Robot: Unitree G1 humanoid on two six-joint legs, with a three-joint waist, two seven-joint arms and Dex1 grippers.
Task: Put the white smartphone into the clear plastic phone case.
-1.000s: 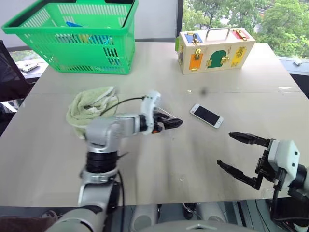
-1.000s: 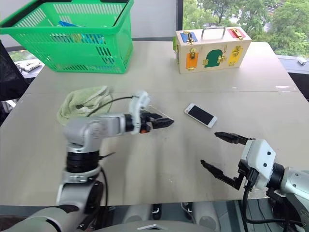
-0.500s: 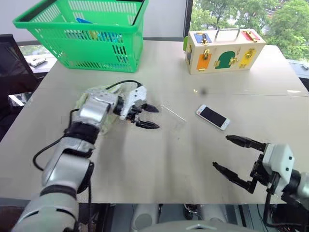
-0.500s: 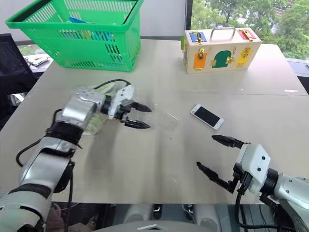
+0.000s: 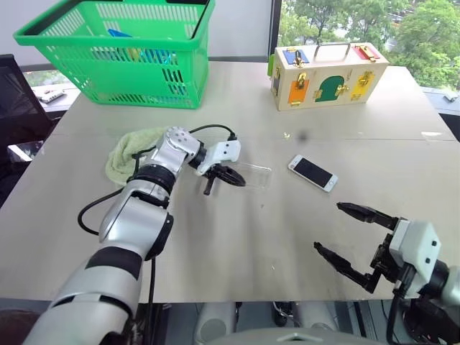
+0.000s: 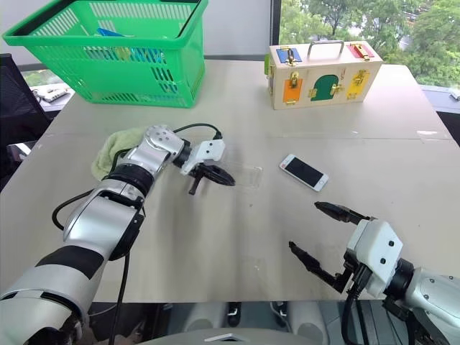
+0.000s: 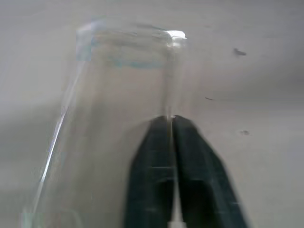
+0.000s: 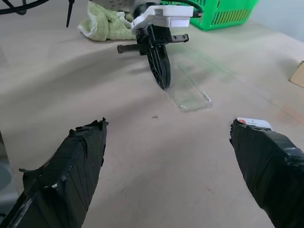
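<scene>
The left tool (image 5: 231, 177), spread a moment ago, has pinched the rim of the clear case (image 5: 253, 175) on the tabletop (image 5: 237, 237). The phone (image 5: 313, 173) lies beyond; the right tool (image 5: 353, 241) stays spread.

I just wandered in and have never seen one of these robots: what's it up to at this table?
It is meant to fit the white smartphone into the clear plastic phone case. The left gripper is shut on the case's edge on the table. The phone lies apart, untouched, while the right gripper waits open nearer the robot.
</scene>
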